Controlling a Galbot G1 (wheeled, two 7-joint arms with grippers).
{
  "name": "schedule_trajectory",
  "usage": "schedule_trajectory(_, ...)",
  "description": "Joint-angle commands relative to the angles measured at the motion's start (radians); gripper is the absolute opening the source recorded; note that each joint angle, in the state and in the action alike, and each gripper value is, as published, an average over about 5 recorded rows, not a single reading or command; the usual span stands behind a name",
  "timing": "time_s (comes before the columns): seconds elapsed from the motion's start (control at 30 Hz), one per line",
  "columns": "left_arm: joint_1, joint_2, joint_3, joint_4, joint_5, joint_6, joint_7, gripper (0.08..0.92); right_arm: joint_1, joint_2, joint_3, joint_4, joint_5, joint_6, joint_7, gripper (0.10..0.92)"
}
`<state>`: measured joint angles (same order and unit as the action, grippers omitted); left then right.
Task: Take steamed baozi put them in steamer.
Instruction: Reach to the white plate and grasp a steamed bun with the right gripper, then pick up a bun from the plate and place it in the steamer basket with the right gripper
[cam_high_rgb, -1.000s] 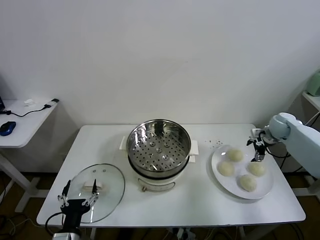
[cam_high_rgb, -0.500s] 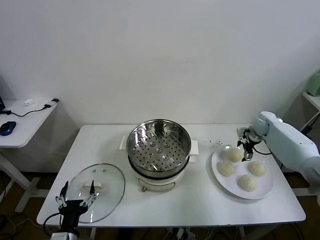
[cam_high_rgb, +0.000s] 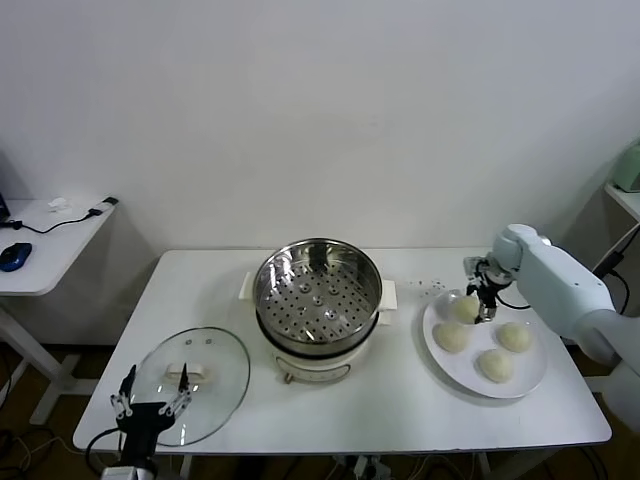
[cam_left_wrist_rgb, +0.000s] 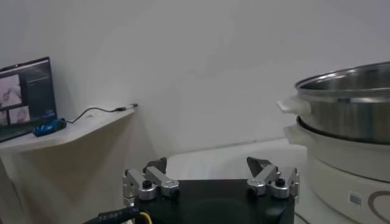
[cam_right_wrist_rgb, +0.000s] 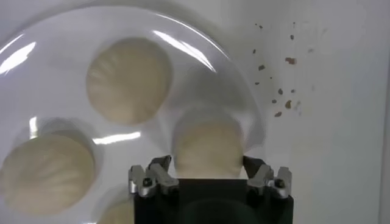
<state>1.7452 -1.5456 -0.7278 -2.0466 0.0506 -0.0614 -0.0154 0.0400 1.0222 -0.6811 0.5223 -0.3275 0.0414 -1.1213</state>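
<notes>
Four cream-white baozi lie on a white plate (cam_high_rgb: 432, 322) at the table's right: far-left (cam_high_rgb: 463, 310), near-left (cam_high_rgb: 450, 337), right (cam_high_rgb: 514, 337) and front (cam_high_rgb: 495, 365). My right gripper (cam_high_rgb: 481, 297) is open over the far-left baozi (cam_right_wrist_rgb: 207, 143); in the right wrist view its gripper (cam_right_wrist_rgb: 207, 163) has one finger on either side of that bun. Whether they touch it I cannot tell. The steel steamer (cam_high_rgb: 318, 293) stands at the table's middle with its perforated tray bare. My left gripper (cam_high_rgb: 150, 408) is open and empty, held up at the front left.
A round glass lid (cam_high_rgb: 215, 368) lies flat at the front left, beside my left gripper. Dark crumbs (cam_high_rgb: 432, 286) dot the table between steamer and plate. The steamer's side (cam_left_wrist_rgb: 347, 103) fills the edge of the left wrist view. A side desk (cam_high_rgb: 45, 240) stands beyond the table's left.
My right gripper has moved left from the plate's far right edge to over the far-left baozi. The left arm has sunk slightly. The buns have not moved.
</notes>
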Motion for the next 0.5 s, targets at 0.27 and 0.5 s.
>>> schedule_trajectory(0.27,0.008,0.005,-0.003,-0.001,-0.004,-0.004,-0.001,0.823,0.013,0.008,0.011,-0.015,-0.024,0.035,-0.013,0.644)
schedule_trajectory(0.5,0.02,0.01,-0.006,-0.006,-0.01,-0.008,-0.002,0.823,0.114,-0.083,-0.168,0.176,0.115,0.075,-0.035,0.628)
